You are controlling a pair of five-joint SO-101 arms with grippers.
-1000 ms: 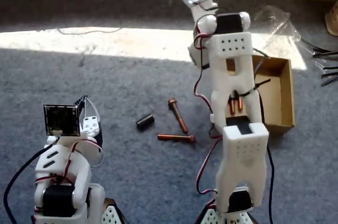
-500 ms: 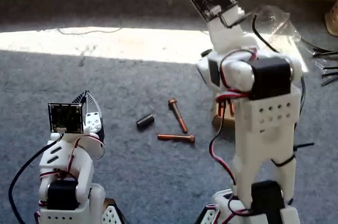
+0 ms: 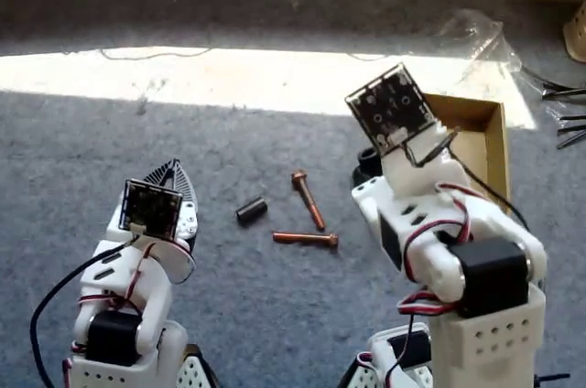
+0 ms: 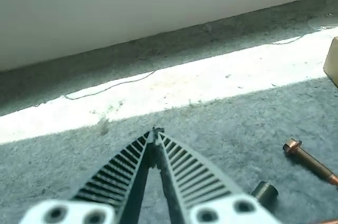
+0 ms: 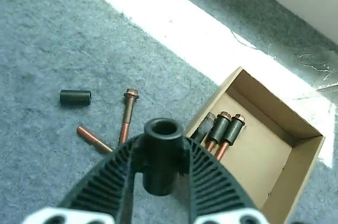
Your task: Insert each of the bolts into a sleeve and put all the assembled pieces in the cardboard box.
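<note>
Right tool point(image 5: 162, 142) grips a sleeve point(image 5: 160, 129); left tool point(image 4: 155, 137) is closed, empty; cardboard box point(image 5: 297, 152) holds assembled pieces point(image 5: 223, 128).

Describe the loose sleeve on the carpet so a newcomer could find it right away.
From the cardboard box, look across the grey carpet past the two copper bolts. Just beyond them, on the side away from the box, lies the loose sleeve: a short dark tube, with no copper shaft or head.
</note>
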